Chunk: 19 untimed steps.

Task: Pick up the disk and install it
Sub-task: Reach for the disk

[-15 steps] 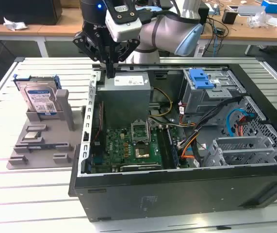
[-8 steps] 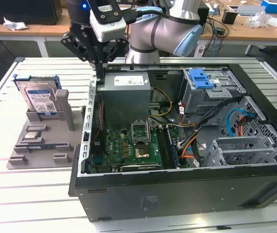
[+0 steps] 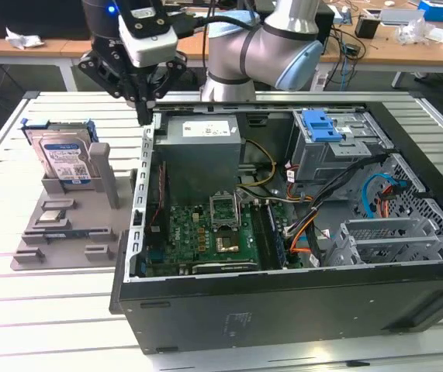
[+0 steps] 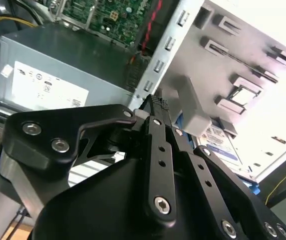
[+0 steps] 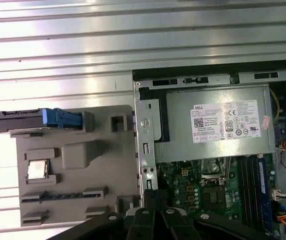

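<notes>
A single silver-and-blue robot arm point(image 3: 268, 39) reaches over a slatted metal table point(image 3: 19, 310) that carries an open black desktop computer case point(image 3: 283, 310) lying on its side. The arm's black pincer point(image 3: 145, 116) points straight down. It hangs above the case's side wall on the exterior view's left, just beside the large grey box power supply point(image 3: 202, 147). Its two fingers meet at the tips and hold nothing; both wrist views show the same, with the tips pressed together point(image 5: 152, 196).

The disk point(image 3: 62, 159), a flat silver-metal hard drive with a white-and-blue label in a blue plastic carrier bracket, is outside the case. It stands upright on its edge in a slot of a grey plastic holder point(image 3: 66, 232) on the table. Its labelled face is turned toward the exterior camera.

What matters for the grasp is that the disk lies to the exterior view's left of the pincer, apart from it and lower than the fingertips. Only the case wall and a strip of the holder lie between them. The first wrist view looks down on the disk edge-on point(image 5: 32, 119). There its thin top edge is a long blue-and-dark bar that runs toward the case wall. The exposed top edge is therefore the disk's long visible line, and its narrow thickness runs across that line. Inside the case, a grey metal drive bay with a blue handle point(image 3: 322, 128) sits well apart on the far side of the power supply.
</notes>
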Each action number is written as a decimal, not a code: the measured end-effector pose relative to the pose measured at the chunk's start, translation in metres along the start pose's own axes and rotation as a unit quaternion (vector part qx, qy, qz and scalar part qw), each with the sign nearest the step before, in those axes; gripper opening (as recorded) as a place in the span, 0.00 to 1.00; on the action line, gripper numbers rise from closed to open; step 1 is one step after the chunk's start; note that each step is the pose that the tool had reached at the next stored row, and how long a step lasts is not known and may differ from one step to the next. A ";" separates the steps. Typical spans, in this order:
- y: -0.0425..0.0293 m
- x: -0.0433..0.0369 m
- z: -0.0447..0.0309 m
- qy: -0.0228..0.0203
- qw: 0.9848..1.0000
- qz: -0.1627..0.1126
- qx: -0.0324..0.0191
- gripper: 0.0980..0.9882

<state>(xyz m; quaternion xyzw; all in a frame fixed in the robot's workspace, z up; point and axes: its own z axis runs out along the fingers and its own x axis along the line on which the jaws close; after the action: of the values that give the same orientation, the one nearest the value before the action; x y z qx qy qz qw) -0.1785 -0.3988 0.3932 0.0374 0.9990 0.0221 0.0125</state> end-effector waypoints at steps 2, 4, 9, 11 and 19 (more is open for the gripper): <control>-0.0008 0.0096 -0.0002 0.000 1.000 0.000 0.000 0.01; -0.0021 0.0279 -0.0006 0.000 1.000 0.000 0.000 0.01; 0.0010 0.0584 -0.0008 0.000 1.000 0.000 0.000 0.01; 0.0033 0.0668 -0.0007 0.000 1.000 0.000 0.001 0.01; 0.0064 0.1117 0.0009 0.000 1.000 0.000 0.001 0.01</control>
<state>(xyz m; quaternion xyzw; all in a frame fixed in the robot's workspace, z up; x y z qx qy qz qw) -0.2894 -0.3840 0.3901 0.0375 0.9990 0.0210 0.0125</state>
